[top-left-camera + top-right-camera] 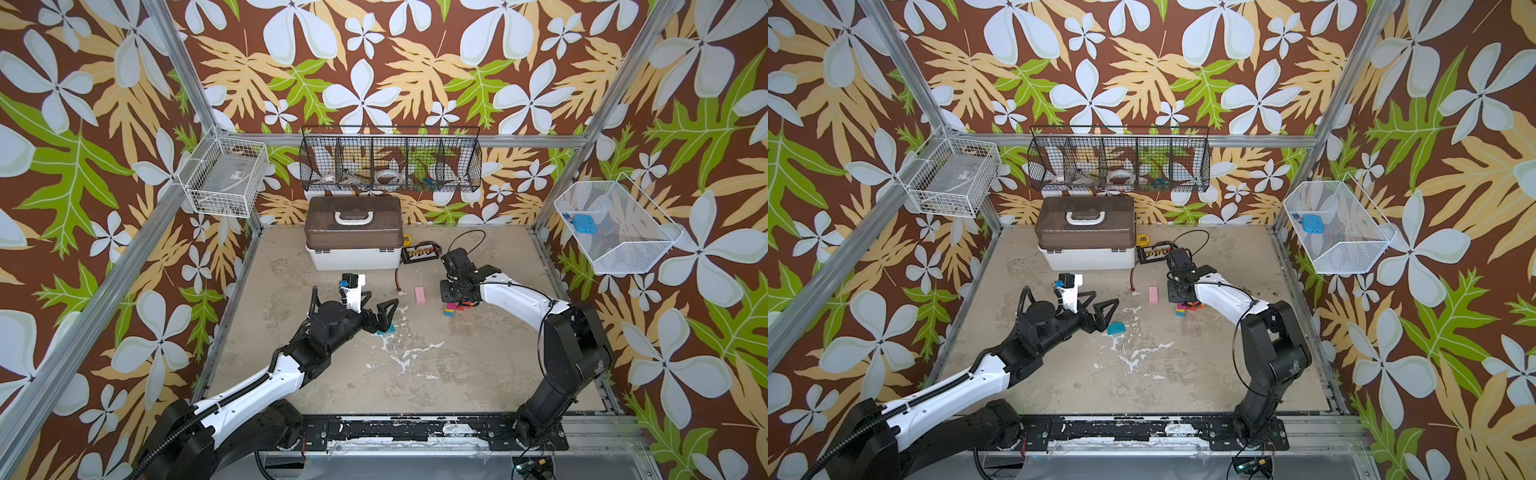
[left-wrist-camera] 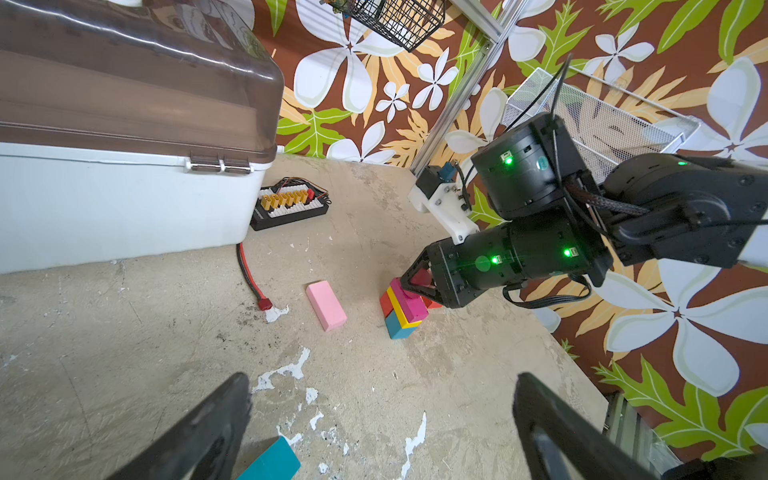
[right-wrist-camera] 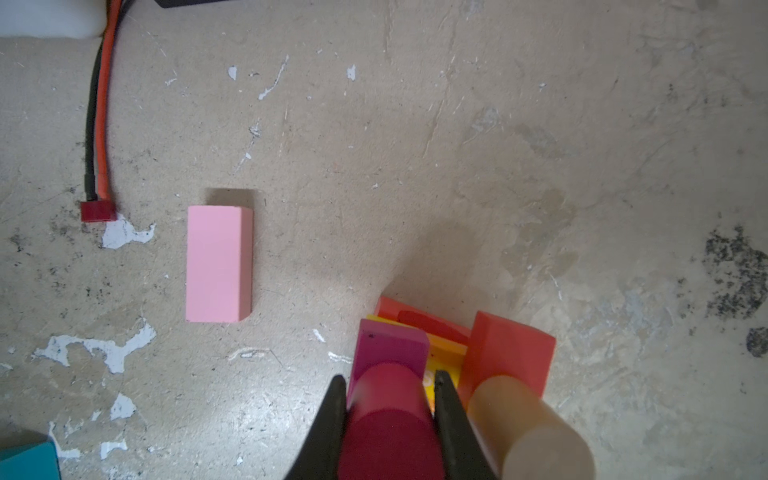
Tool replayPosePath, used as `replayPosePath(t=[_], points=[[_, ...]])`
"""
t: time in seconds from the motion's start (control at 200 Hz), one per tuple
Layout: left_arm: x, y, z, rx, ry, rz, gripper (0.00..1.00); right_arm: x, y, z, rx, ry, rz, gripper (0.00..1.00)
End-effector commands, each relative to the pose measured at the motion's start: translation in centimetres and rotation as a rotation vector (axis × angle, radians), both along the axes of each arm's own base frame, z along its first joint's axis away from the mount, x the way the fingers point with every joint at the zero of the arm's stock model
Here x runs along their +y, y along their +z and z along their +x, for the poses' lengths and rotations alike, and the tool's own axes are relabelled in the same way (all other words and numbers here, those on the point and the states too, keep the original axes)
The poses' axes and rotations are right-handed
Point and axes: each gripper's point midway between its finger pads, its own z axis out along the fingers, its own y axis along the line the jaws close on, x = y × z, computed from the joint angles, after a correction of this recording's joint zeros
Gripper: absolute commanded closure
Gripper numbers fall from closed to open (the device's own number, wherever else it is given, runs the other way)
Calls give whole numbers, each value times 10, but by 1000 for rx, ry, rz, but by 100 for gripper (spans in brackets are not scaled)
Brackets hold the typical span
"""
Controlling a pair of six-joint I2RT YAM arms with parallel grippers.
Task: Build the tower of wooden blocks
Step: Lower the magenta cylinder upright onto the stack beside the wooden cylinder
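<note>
Crimson cylinder (image 3: 390, 428), clamped in the right gripper (image 3: 390, 376), stands on the magenta block (image 3: 390, 345) of the tower (image 2: 405, 309), right of centre, probably for seating; left gripper (image 2: 382, 378) waits, jaws spread, over the teal roof piece (image 1: 1116, 328).

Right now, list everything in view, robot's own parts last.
table: one, beige, scuffed, cage floor
tower: one, blue, yellow, magenta, red, right of table's centre
crimson cylinder: one, crimson, held over the tower
tan cylinder: one, tan, apparently on the tower's red block
pink block: one, pink, lying left of the tower
teal block: one, teal, by the left gripper
toolbox: one, white, brown lid, table's back
electronic board: one, black and orange, right of the toolbox
cable: one, red and black, between toolbox and pink block
black basket: one, black, back wall
white baskets: two, white, side walls
left gripper: one, black, open, near the teal block
right gripper: one, black, shut on the crimson cylinder
</note>
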Motion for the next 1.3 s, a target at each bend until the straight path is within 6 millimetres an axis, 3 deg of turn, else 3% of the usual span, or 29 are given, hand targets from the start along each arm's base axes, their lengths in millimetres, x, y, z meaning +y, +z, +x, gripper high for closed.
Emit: replayPosePath(t=[0.0,0.957,1.137,1.293], points=[[-1,4,0,-10,-3,-11,0,-2,1,1,-2,-9,-8,83],[-1,3,0,-8,-4,-11,0,0,-3,3,11,-5,-8,75],[-1,4,0,-9,-5,-12,0,0,-2,3,6,-4,-7,65],[-1,4,0,-9,-5,-12,0,0,-1,3,6,-3,-6,64]])
